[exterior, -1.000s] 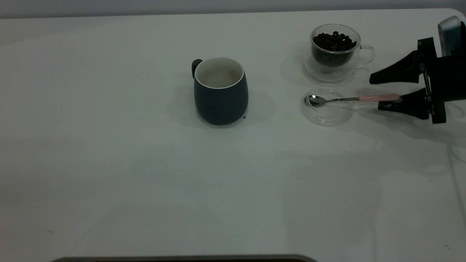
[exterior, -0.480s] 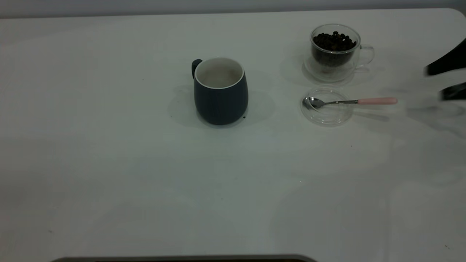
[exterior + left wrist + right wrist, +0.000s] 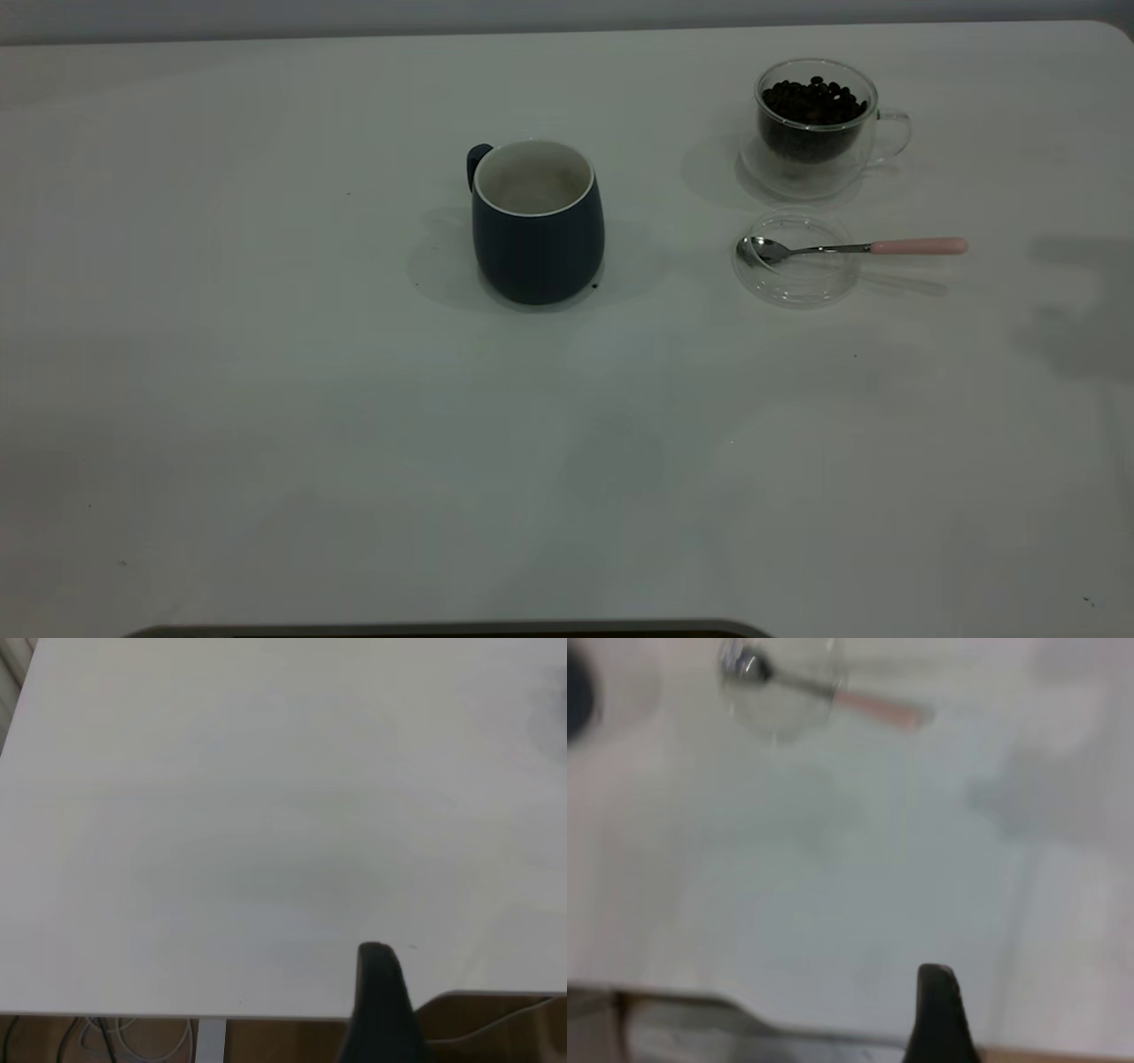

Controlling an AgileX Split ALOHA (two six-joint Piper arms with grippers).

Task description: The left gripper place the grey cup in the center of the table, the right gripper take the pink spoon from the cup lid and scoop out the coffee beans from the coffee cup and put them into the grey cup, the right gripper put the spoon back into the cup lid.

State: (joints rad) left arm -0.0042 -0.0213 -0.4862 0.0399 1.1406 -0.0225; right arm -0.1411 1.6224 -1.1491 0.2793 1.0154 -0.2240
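Left gripper [image 3: 381,1010] and right gripper [image 3: 939,1014]: we see one finger each, over table [image 3: 266,399] edge; we cannot tell their spread. Left to right: grey cup [image 3: 537,221] upright mid-table; pink spoon [image 3: 855,247] bowl resting in cup lid [image 3: 796,270]; coffee cup [image 3: 817,124] behind lid, holding coffee beans [image 3: 813,99].

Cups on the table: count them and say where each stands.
2. The grey cup stands near the table's middle; the coffee cup, holding beans, stands at the far right, behind the cup lid.
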